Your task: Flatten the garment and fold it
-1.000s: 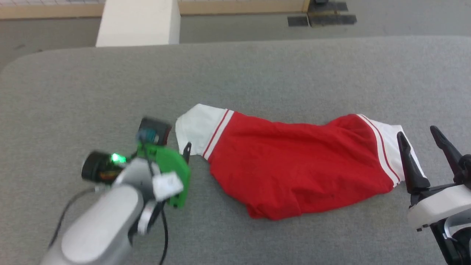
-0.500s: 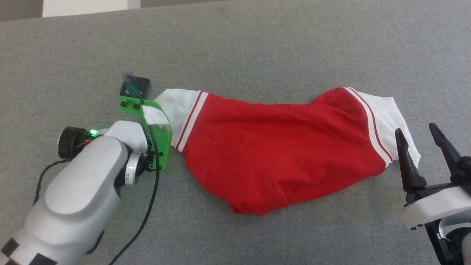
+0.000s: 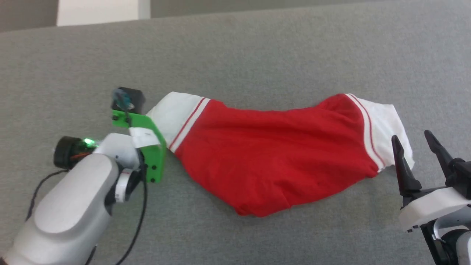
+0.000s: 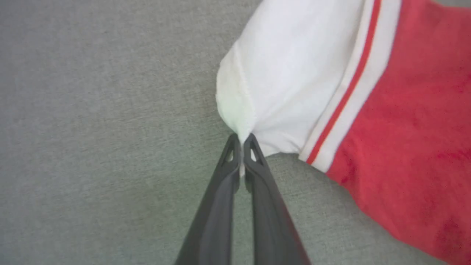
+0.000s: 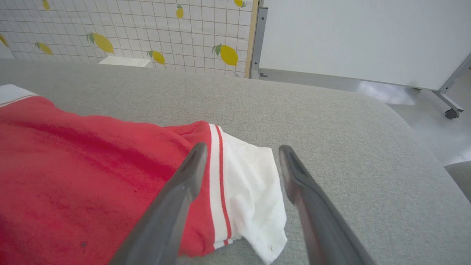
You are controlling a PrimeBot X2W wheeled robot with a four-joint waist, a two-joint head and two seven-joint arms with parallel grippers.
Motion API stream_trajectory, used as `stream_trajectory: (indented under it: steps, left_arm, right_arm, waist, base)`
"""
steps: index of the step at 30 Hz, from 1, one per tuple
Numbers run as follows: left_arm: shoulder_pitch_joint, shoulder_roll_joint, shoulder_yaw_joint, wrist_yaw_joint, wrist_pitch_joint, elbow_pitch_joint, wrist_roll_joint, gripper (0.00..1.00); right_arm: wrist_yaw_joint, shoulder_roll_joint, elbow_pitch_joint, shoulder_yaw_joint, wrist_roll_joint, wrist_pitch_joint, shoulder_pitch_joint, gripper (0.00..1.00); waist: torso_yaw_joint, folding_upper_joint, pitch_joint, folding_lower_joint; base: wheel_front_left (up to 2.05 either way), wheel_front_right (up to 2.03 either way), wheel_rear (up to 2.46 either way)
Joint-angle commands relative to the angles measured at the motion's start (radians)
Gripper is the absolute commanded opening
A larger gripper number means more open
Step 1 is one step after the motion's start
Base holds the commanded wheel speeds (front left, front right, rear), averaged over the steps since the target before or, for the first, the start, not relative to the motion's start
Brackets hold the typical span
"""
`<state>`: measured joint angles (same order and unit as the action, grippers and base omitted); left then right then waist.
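At the left stands the left gripper (image 4: 241,141), its jaws pinched shut on the outer corner of the shirt's left sleeve (image 4: 287,84). The white cloth is drawn to a small peak between the tips. A green bracket (image 3: 147,136) on that wrist hangs over the sleeve's edge in the head view, with a black camera (image 3: 127,99) at its far end.

From there the shirt (image 3: 272,162) stretches across the middle of the grey bench (image 3: 257,55). It lies sideways and rumpled, and its red body sags toward the near edge in a loose fold. Red and white stripes mark where each sleeve joins the body.

The right sleeve (image 3: 386,125) lies creased on the bench at the far right of the shirt. Just beside it is the right gripper (image 3: 411,134), jaws spread wide with nothing between them. The inner finger (image 5: 184,184) crosses the red cloth beside the stripes in the wrist view, though I cannot tell whether it touches the cloth or hangs above it.

Beyond the bench are a lemon-patterned wall (image 5: 147,29) and a white board (image 5: 349,36).
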<state>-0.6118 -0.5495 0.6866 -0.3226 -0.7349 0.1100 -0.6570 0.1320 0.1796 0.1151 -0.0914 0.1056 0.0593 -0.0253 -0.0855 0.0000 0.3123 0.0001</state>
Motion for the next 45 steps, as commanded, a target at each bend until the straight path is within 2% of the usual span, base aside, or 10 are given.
stream_trajectory:
  steps: [1,6,10,18,22,29,30,31,42,45]
  left_arm:
    - [0.007,-0.017,-0.020,-0.009,0.042,-0.014,0.011,0.00]
    - [0.048,-0.043,-0.065,-0.022,0.149,-0.074,0.015,0.00]
    - [0.132,-0.069,-0.076,-0.047,0.176,-0.134,0.003,0.00]
    - [0.380,-0.126,-0.042,-0.126,0.094,-0.217,-0.062,0.00]
    - [0.463,-0.131,-0.002,-0.139,0.058,-0.200,-0.081,0.00]
    - [0.499,-0.105,0.047,-0.124,0.050,-0.144,-0.082,0.00]
    - [0.495,-0.102,0.050,-0.126,0.062,-0.136,-0.071,0.73]
    - [0.491,-0.099,0.048,-0.130,0.073,-0.132,-0.063,1.00]
    - [0.433,-0.067,-0.062,-0.126,0.336,-0.205,-0.026,1.00]
    - [0.383,-0.084,-0.077,-0.085,0.522,-0.220,0.076,1.00]
  right_arm:
    - [-0.001,0.006,-0.004,0.004,-0.003,0.006,-0.003,1.00]
    - [-0.001,0.010,-0.019,0.011,0.002,0.032,0.015,1.00]
    - [-0.001,0.008,-0.029,0.008,0.002,0.047,0.036,1.00]
    - [-0.001,0.002,-0.045,0.011,-0.005,0.075,0.072,1.00]
    - [-0.001,0.000,-0.050,0.012,-0.009,0.086,0.077,1.00]
    - [-0.001,-0.002,-0.057,0.014,-0.017,0.101,0.081,1.00]
    - [-0.001,-0.002,-0.058,0.014,-0.018,0.103,0.081,1.00]
    - [-0.001,-0.002,-0.058,0.014,-0.019,0.104,0.081,1.00]
    - [-0.001,-0.006,-0.062,-0.012,-0.020,0.116,0.088,1.00]
    - [-0.001,0.015,-0.057,0.000,-0.015,0.144,0.077,1.00]
  waist:
    - [0.044,0.0000,-0.059,-0.0001]
    - [0.080,0.0000,-0.128,-0.0001]
    - [0.106,0.0000,-0.172,-0.0001]
    - [0.136,0.0000,-0.225,-0.0001]
    - [0.137,0.0000,-0.234,-0.0001]
    - [0.131,0.0000,-0.240,-0.0001]
    - [0.130,0.0000,-0.241,-0.0001]
    - [0.130,0.0000,-0.241,-0.0001]
    - [0.153,0.0000,-0.258,-0.0001]
    - [0.171,0.0000,-0.243,-0.0001]
  base:
    - [0.00,0.00,0.00]
    - [0.00,0.00,0.00]
    - [0.00,0.00,0.00]
    - [0.00,0.00,0.00]
    - [0.00,0.00,0.00]
    - [0.00,0.00,0.00]
    - [0.00,0.00,0.00]
    - [0.00,0.00,0.00]
    - [0.00,0.00,0.00]
    - [0.00,0.00,0.00]
